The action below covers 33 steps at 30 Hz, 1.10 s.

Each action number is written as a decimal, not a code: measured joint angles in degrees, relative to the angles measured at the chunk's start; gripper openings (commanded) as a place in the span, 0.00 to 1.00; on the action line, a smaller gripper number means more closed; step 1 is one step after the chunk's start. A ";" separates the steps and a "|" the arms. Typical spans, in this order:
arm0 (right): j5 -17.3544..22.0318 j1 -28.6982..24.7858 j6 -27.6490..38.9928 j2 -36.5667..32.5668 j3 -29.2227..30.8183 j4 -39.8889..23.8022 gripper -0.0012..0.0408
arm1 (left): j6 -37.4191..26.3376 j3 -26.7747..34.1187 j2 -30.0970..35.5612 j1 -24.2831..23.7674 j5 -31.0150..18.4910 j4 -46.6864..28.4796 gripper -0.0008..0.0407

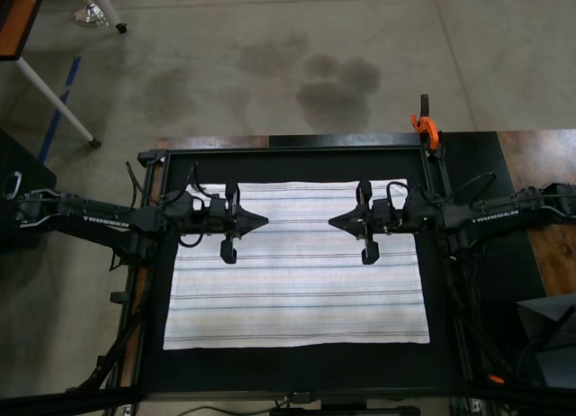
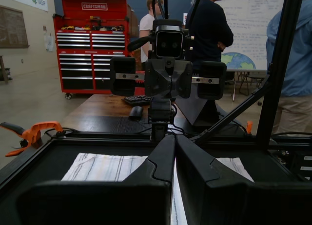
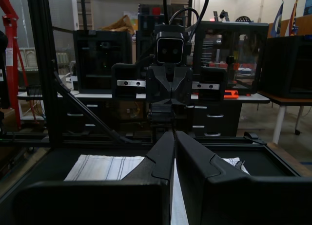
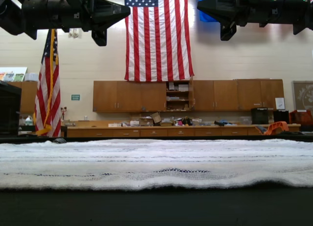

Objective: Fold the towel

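Observation:
The towel (image 1: 297, 290) lies flat and spread out on the black table, white with fine lengthwise stripes; it also fills the exterior view as a low white band (image 4: 156, 162). My left gripper (image 1: 265, 221) hovers over the towel's far part on the top view's left, shut, holding nothing. My right gripper (image 1: 330, 222) faces it from the top view's right, also shut and holding nothing. A small gap separates the two tips. In each wrist view the closed fingers (image 2: 165, 159) (image 3: 165, 157) point at the opposite arm, with the towel (image 2: 105, 166) (image 3: 105, 166) below.
A black frame (image 1: 288, 150) rims the table. An orange clamp (image 1: 425, 125) (image 2: 34, 132) sits on the frame's far corner at the top view's right. A wooden table (image 1: 540, 164) adjoins that side. People (image 2: 209, 25) stand beyond it near a red tool chest (image 2: 90, 40).

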 measured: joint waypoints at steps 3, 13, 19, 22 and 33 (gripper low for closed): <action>0.00 0.00 0.00 0.00 0.66 -1.11 0.03 | 0.00 0.00 0.04 0.00 0.00 -0.04 0.02; 0.00 0.00 0.00 -0.11 0.74 -1.25 0.03 | 0.00 -0.13 0.09 0.00 0.00 -0.13 0.02; 0.00 0.00 0.00 -0.11 0.74 -1.31 0.03 | -0.02 -0.17 0.09 0.00 -0.02 -0.15 0.02; 0.00 0.00 0.00 -0.11 0.74 -1.33 0.03 | -0.02 -0.17 0.09 0.00 -0.02 -0.15 0.02; 0.00 0.00 0.00 -0.11 0.76 -1.31 0.03 | -0.02 -0.20 0.11 0.00 -0.02 -0.15 0.02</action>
